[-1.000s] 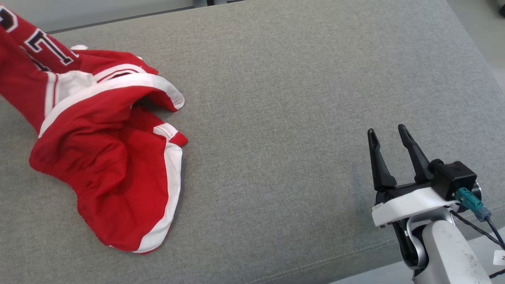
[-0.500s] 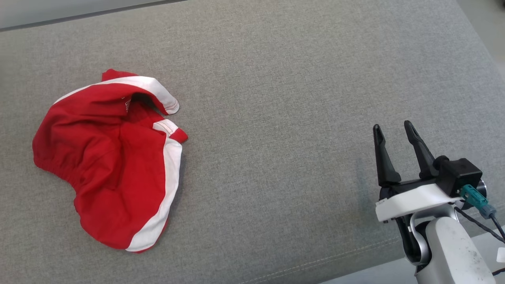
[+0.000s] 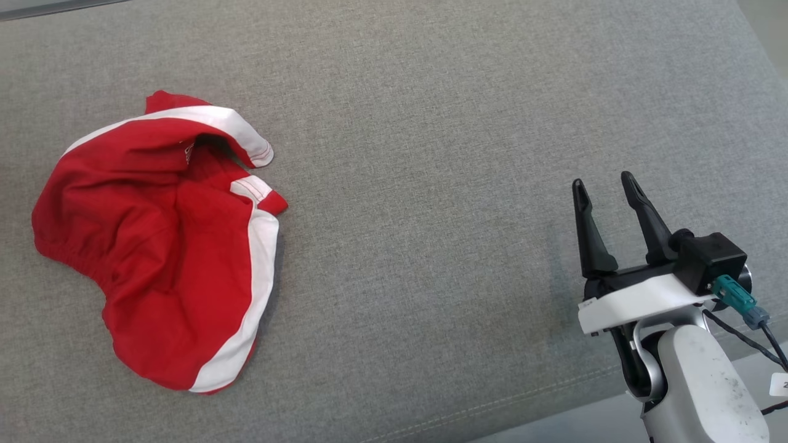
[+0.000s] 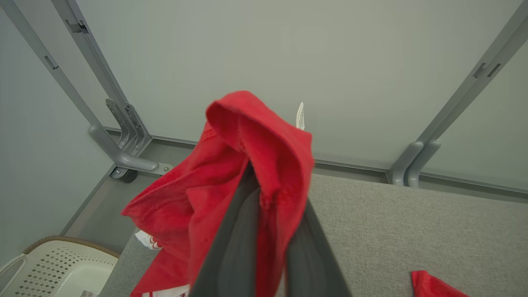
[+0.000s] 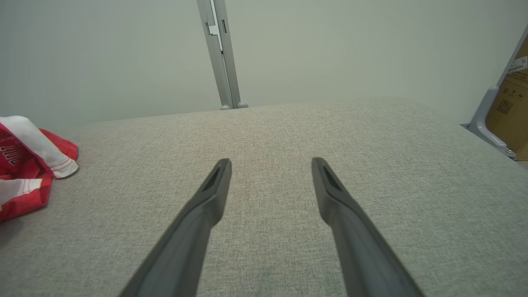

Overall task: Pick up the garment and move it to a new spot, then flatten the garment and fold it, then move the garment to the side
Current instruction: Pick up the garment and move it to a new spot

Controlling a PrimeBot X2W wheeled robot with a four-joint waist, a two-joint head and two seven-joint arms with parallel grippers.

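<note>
Two red things: on the grey cushion point(image 3: 431, 154), shorts point(image 3: 154, 258) lie at the left. Over its left end a garment point(image 4: 185, 206) hangs clamped in the left gripper point(image 4: 272, 185). This looks like the putting-down step, and next it needs letting go. The white basket point(image 4: 62, 264) shows just a label. The right gripper point(image 3: 602, 184) stands with fingers apart.

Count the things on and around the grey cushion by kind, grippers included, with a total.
Red garments: 2, red-and-white fabric shorts lying crumpled, and a red fabric garment pinched in the shut left gripper.
Dark two-finger grippers: 2, that one and the open right gripper.
White perforated plastic basket: 1.
Brown cardboard box: 1.
Total: 6.
</note>
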